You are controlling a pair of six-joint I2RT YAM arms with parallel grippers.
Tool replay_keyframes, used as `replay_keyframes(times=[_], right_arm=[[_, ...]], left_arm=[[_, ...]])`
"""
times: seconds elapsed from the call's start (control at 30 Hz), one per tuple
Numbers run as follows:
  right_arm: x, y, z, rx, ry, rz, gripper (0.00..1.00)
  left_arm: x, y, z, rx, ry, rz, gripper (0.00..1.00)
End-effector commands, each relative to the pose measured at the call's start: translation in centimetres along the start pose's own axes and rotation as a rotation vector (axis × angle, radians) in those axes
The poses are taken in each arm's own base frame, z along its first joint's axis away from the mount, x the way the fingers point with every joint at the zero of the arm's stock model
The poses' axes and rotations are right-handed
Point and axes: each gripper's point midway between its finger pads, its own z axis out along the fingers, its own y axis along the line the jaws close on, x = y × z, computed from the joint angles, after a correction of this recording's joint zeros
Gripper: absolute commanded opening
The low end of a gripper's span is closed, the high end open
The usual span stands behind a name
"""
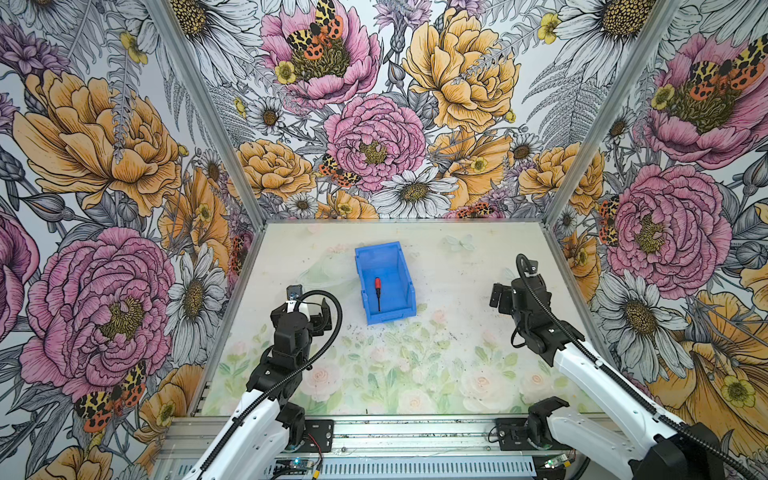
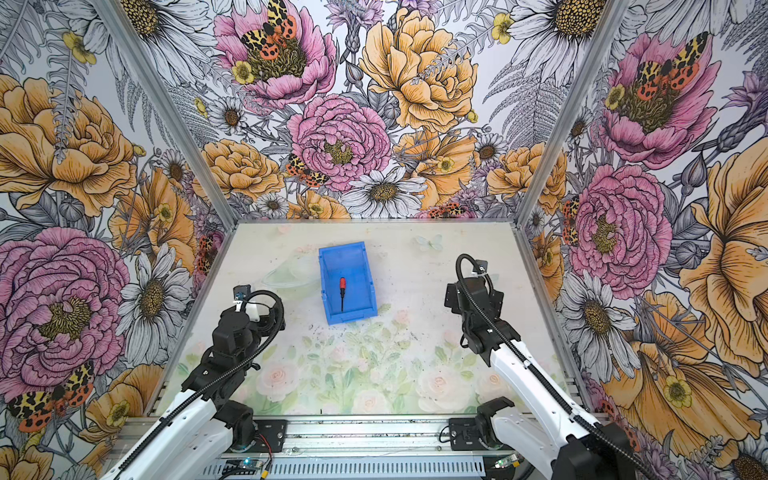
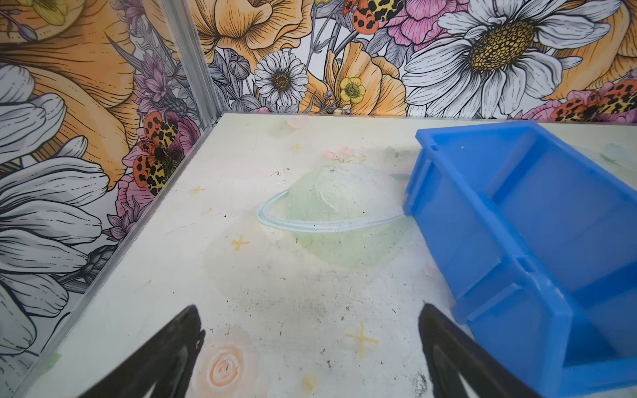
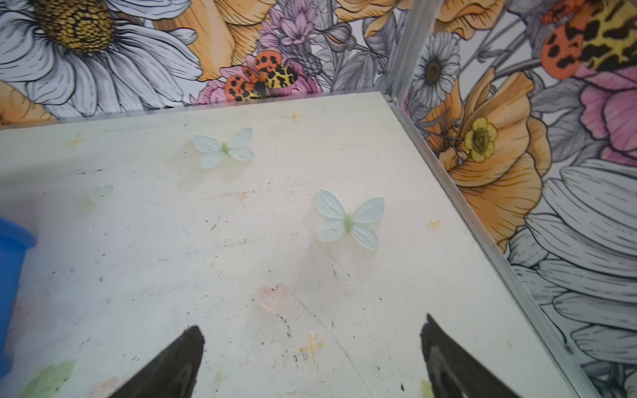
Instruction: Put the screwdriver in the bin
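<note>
Spread wide with nothing between its jaws, the left gripper (image 3: 309, 306) is seen in the left wrist view above the pale printed table (image 3: 275, 275). The blue bin (image 3: 458, 248) stands just beside one of its fingers (image 3: 444, 348); whether they touch cannot be told.

In the right wrist view, the right gripper (image 4: 312, 322) is likewise seen spread wide and empty over bare table. Only a blue corner of the bin (image 4: 10, 262) shows at the picture's edge.

In both top views, the screwdriver (image 1: 377, 293) (image 2: 342, 291) is seen lying flat on the bin's floor, red handle toward the back wall and dark shaft pointing at the lower front end. The bin (image 1: 361, 286) (image 2: 326, 286) is placed between the two arms. The left gripper is near its left side and the right gripper well apart on the right.
</note>
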Motion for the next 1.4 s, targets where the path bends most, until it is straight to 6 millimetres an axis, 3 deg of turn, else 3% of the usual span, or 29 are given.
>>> replay_keyframes(times=[0.0,0.2,0.43,0.7,0.93,1.13,1.23,1.37], right_arm=[[-0.9,-2.4,0.5,0.015,-0.076,0.139,1.00],[-0.2,-3.4,1.5,-0.053,-0.166,0.043,0.99],[2.4,-4.0,3.7,-0.038,-0.128,-0.032,1.00],[1.2,-3.2,4.7,-0.067,-0.172,-0.030,1.00],[-0.8,-2.0,8.1,-0.090,-0.181,-0.038,0.99],[-2.2,-1.0,10.4,-0.122,-0.205,-0.011,0.99],[-1.4,0.7,11.2,-0.182,-0.211,-0.071,1.00],[-0.9,0.3,10.7,-0.183,-0.245,-0.052,0.99]], left_arm=[[-1.1,0.2,1.1,0.025,-0.079,-0.004,0.99],[0.6,1.5,4.1,-0.014,-0.041,-0.092,0.99],[0.2,-0.8,7.7,0.066,-0.001,-0.024,0.99],[-0.4,-2.0,10.6,0.096,0.009,-0.009,0.99],[-0.8,-2.5,12.9,0.106,0.028,-0.016,0.99],[-0.8,-1.8,12.8,0.084,0.022,-0.033,0.99],[-1.0,-1.0,12.5,0.042,0.006,-0.028,0.99],[-1.4,0.4,12.6,-0.025,-0.029,-0.019,0.99]])
